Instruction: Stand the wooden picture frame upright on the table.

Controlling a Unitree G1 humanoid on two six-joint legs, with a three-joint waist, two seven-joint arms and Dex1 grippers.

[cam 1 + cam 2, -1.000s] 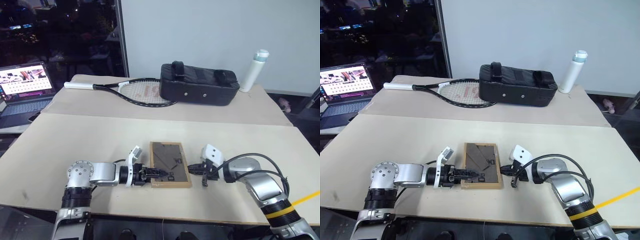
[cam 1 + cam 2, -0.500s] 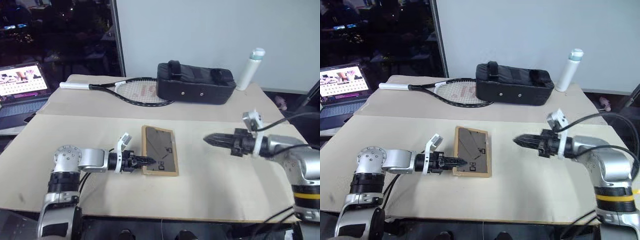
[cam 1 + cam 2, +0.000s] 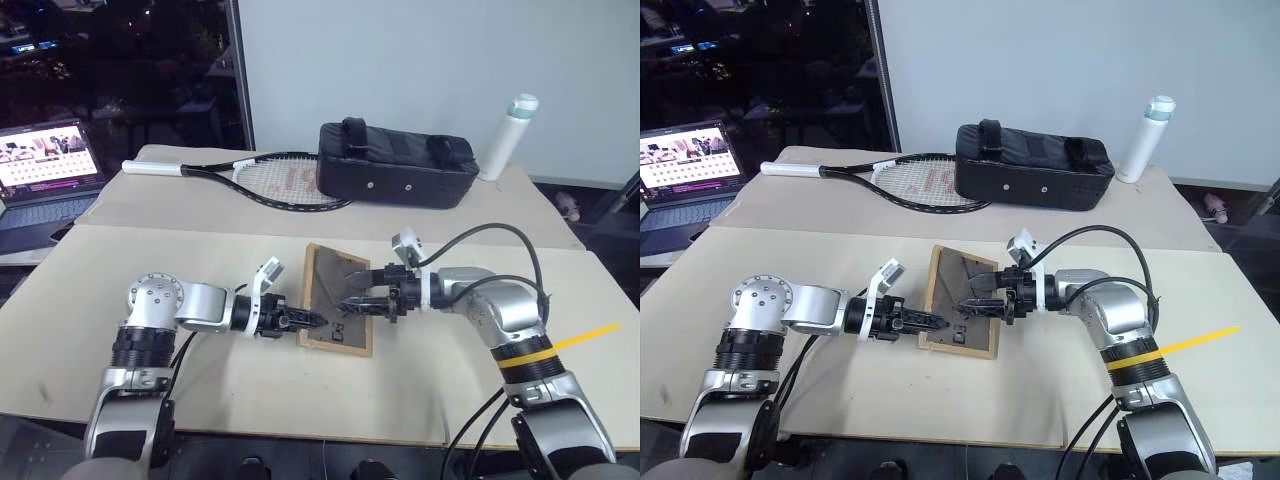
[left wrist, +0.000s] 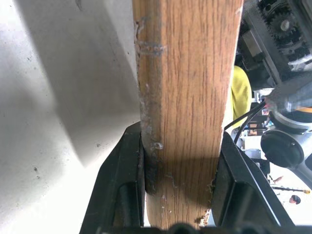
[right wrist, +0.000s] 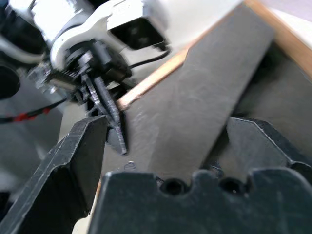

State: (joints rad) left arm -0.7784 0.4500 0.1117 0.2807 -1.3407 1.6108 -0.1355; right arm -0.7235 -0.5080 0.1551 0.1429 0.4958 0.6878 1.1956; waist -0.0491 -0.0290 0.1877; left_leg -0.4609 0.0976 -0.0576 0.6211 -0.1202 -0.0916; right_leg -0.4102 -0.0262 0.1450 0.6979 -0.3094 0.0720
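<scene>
From the head camera I see the picture frame (image 3: 338,312) tilted up off the surface (image 3: 200,275), left claw (image 3: 312,320) at its 9 o'clock edge. Left wrist: fingers (image 4: 127,180) clamp the wood. Right wrist: right claw (image 5: 168,146) spread apart around the stand

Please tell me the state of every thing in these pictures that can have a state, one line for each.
wooden picture frame: tilted up off the table, back panel facing up.
left end effector: shut on the frame's edge.
right end effector: open, around the fold-out stand.
laptop: open, screen on.
black bag: closed.
white bottle: upright, capped.
tennis racket: lying flat.
</scene>
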